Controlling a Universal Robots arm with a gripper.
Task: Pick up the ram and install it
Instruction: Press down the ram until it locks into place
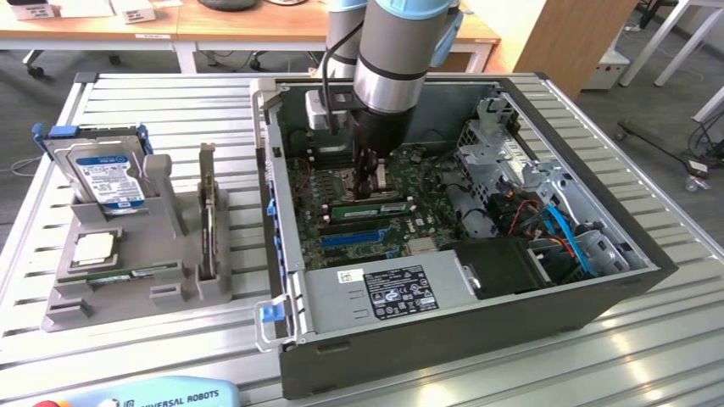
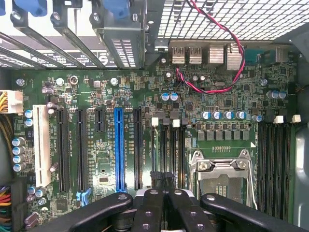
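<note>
Exterior view: my gripper [image 1: 375, 192] reaches down inside the open computer case [image 1: 633, 280], fingers shut, just above the motherboard [image 1: 339, 222]. The ram [image 1: 367, 206] lies seated in a slot beside my fingertips; I do not grip it.

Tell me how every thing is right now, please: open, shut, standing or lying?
case: lying down, side open.
fingers: shut, down inside the case.
ram: on the board, right under the fingers.
blue slot: empty.
hard drive: standing in the grey holder.
chip: lying flat in the holder.
</note>
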